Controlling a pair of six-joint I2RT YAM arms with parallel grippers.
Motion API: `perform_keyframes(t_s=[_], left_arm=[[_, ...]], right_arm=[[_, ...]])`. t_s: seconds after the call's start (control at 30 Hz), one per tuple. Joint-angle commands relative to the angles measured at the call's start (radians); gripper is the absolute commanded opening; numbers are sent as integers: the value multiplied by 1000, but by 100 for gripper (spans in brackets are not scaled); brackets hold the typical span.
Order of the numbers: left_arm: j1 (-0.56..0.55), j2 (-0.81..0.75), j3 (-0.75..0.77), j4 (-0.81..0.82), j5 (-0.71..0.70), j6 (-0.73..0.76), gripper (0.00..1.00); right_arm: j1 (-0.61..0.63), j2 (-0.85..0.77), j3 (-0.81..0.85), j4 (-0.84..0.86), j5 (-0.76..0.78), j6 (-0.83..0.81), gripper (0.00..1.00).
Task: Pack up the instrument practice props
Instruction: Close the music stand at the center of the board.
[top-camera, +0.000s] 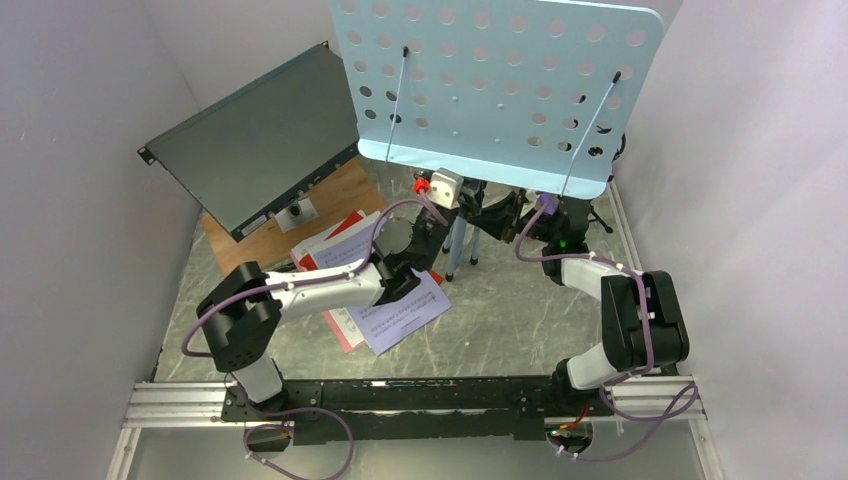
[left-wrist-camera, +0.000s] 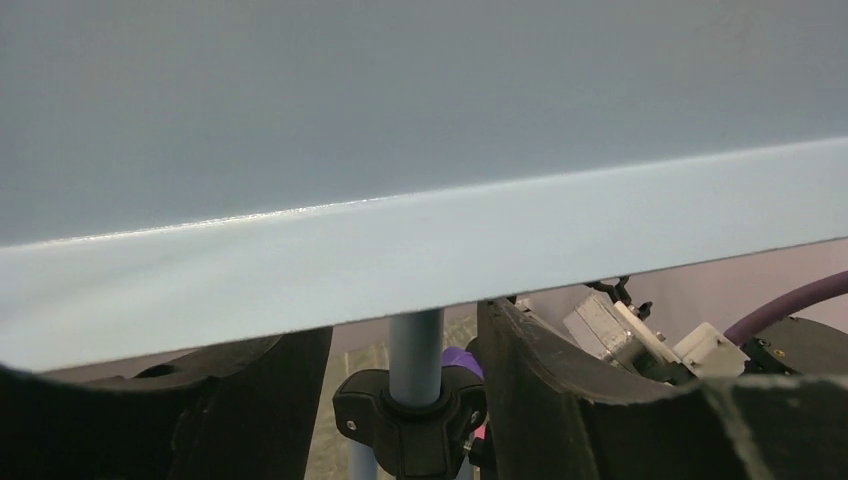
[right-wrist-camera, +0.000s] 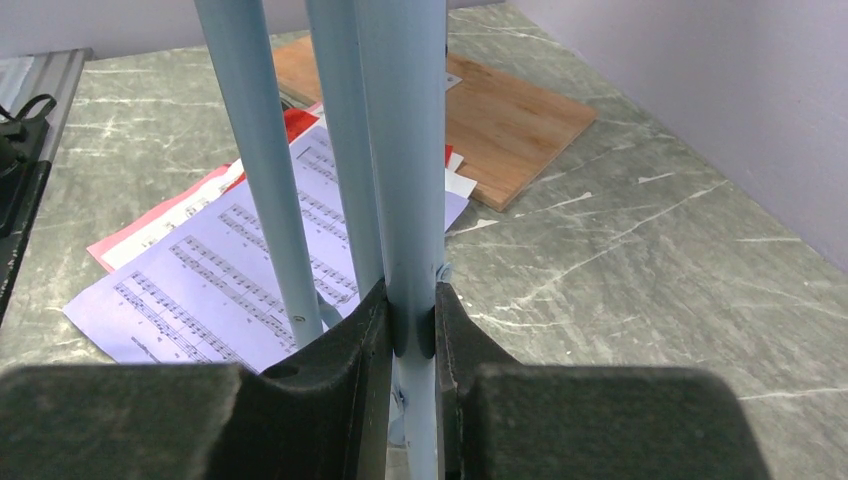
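Note:
The light-blue perforated music rack (top-camera: 495, 80) stands at the back centre on its tripod legs (top-camera: 460, 250). My right gripper (right-wrist-camera: 411, 322) is shut on a light-blue tube of the stand (right-wrist-camera: 405, 180), low near the legs. My left gripper (left-wrist-camera: 405, 340) is open, one finger on each side of the stand's pole (left-wrist-camera: 415, 350), just under the rack's shelf and above a black collar (left-wrist-camera: 410, 420). White (top-camera: 400, 310), pink and red (top-camera: 345, 228) sheet-music pages lie on the table under my left arm. A bit of purple (left-wrist-camera: 462, 357) shows behind the collar. The rack's two wire page-holders are clearly seen.
A large dark flat metal box (top-camera: 250, 140) leans at the back left over a wooden board (top-camera: 275, 235). White walls close in on the left, back and right. The marbled table (top-camera: 520, 320) lies between the arms.

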Motion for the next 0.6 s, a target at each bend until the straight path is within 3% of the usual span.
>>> perform_keyframes(t_s=[0.0, 0.57], left_arm=[[5, 17, 54, 66, -30, -7, 58], [10, 60, 90, 52, -25, -13, 38]], right_arm=[[-10, 2, 21, -21, 5, 6, 0], [-10, -4, 19, -14, 13, 11, 0]])
